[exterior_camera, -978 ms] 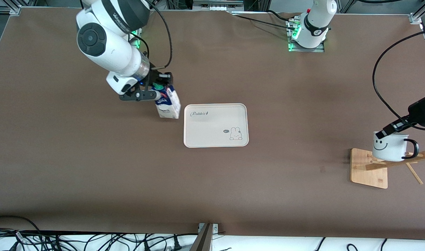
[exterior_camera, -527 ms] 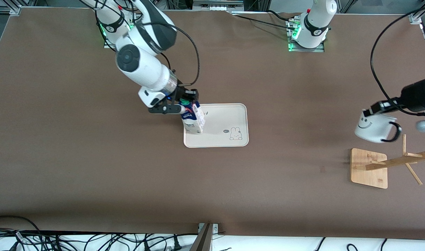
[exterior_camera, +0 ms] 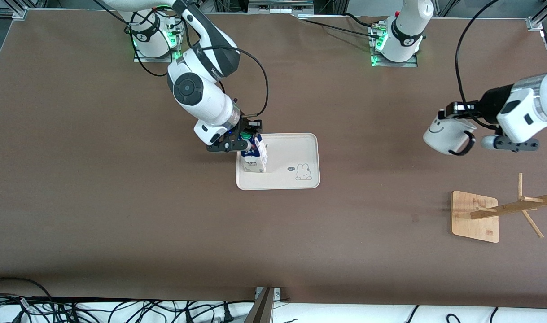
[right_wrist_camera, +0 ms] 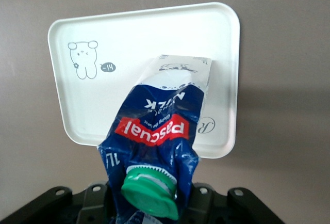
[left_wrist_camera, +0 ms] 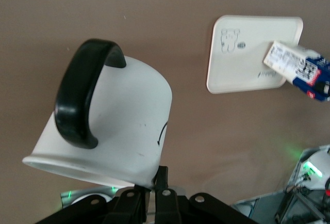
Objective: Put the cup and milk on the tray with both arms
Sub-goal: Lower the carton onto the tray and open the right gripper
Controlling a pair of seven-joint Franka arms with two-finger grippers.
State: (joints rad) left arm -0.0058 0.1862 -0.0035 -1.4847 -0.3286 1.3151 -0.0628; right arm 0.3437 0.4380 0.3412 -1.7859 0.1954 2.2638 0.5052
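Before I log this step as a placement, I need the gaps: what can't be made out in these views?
- Whether the milk touches the tray: its base is not clear from above in the front view, and the carton itself hides it in the right wrist view.
- Right pincer fingertips: the carton hides them.
- Left pincer fingertips: the cup covers them.

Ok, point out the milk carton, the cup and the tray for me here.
milk carton (exterior_camera: 254, 157): front view, its blue and white side.
cup (exterior_camera: 444, 134): front view, the white wall under the smiley.
tray (exterior_camera: 295, 148): front view, bare floor near the rabbit drawing.
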